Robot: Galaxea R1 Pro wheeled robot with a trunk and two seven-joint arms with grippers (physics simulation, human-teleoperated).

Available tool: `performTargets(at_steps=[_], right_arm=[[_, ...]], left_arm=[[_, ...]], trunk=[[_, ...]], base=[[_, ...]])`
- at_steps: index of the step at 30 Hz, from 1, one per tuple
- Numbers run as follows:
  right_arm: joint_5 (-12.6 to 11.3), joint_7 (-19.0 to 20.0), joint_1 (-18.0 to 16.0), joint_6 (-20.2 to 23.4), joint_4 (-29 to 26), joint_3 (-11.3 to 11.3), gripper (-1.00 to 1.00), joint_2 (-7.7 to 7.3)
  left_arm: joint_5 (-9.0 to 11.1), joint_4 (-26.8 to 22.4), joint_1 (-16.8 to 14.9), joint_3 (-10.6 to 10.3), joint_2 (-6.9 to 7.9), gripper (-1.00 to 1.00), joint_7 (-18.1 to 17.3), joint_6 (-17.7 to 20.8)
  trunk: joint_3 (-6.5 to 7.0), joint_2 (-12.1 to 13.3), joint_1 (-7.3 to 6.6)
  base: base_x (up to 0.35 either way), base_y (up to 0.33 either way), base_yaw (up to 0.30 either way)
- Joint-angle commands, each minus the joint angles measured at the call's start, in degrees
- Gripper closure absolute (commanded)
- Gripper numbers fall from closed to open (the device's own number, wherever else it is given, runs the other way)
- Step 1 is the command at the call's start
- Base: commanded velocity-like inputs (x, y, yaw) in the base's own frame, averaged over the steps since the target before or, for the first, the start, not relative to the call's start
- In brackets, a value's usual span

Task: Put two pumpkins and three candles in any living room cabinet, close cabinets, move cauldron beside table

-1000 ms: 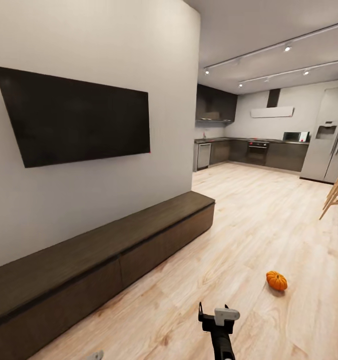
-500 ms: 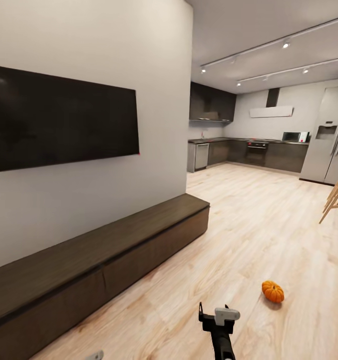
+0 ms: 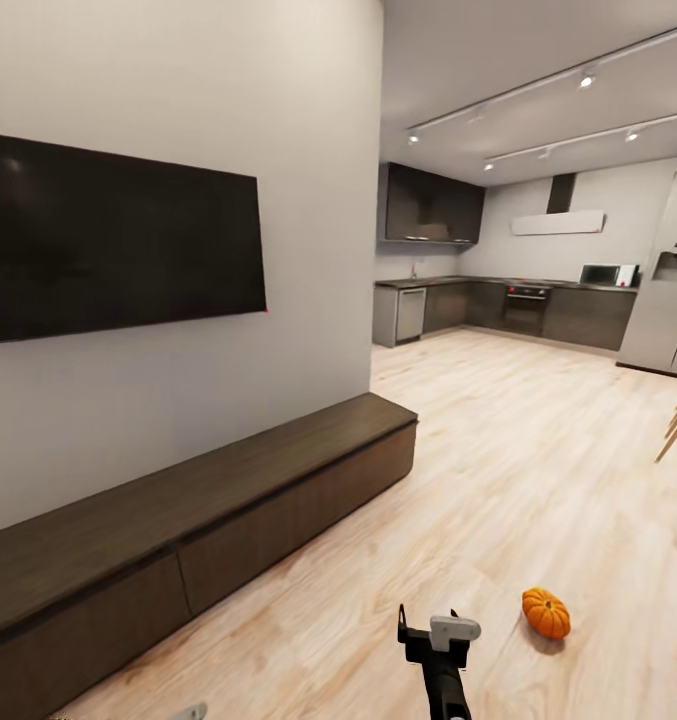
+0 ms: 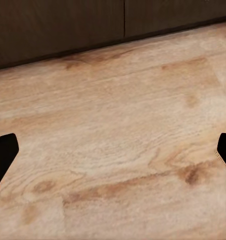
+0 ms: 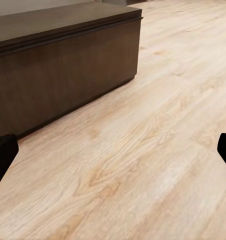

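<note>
One pumpkin (image 3: pixel 546 612) lies on the floor, the cabinet (image 3: pixel 208 510) is closed; both our grippers are spread, empty.

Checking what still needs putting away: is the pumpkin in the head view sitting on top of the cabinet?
No. The pumpkin lies on the wood floor, well apart from the long dark cabinet.

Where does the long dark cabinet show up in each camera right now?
Head view: cabinet runs along the wall under the TV, left half of the picture.
Left wrist view: its drawer fronts cross the top edge.
Right wrist view: its end sits upper left.
Shared landmark: the plank floor meeting its base.
</note>
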Motion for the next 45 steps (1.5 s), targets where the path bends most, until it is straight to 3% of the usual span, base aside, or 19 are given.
performTargets(at_steps=[1,11,29,45], right_arm=[[-0.23,-0.35,-0.02,-0.05,-0.01,0.49,-1.0,0.02],[-0.23,-0.35,-0.01,0.0,-0.01,0.49,-1.0,0.07],[-0.22,-0.35,0.02,0.03,-0.01,0.49,-1.0,0.07],[-0.66,-0.44,0.0,0.21,-0.1,0.42,-1.0,0.24]], left_arm=[[0.31,0.04,-0.05,-0.5,-0.02,-1.0,0.31,-0.14],[0.37,0.04,-0.05,-0.43,0.12,-1.0,0.38,-0.17],[0.38,0.04,-0.05,-0.43,0.2,-1.0,0.38,-0.34],[0.38,0.04,-0.05,-0.43,0.19,-1.0,0.38,-0.34]], trunk=[[-0.04,-0.03,0.01],[0.25,-0.03,0.01],[0.64,-0.03,0.01],[-0.19,-0.03,0.01]], base=[[0.162,-0.291,0.241],[0.155,-0.29,0.253],[0.125,-0.111,0.24],[0.201,-0.27,0.22]])
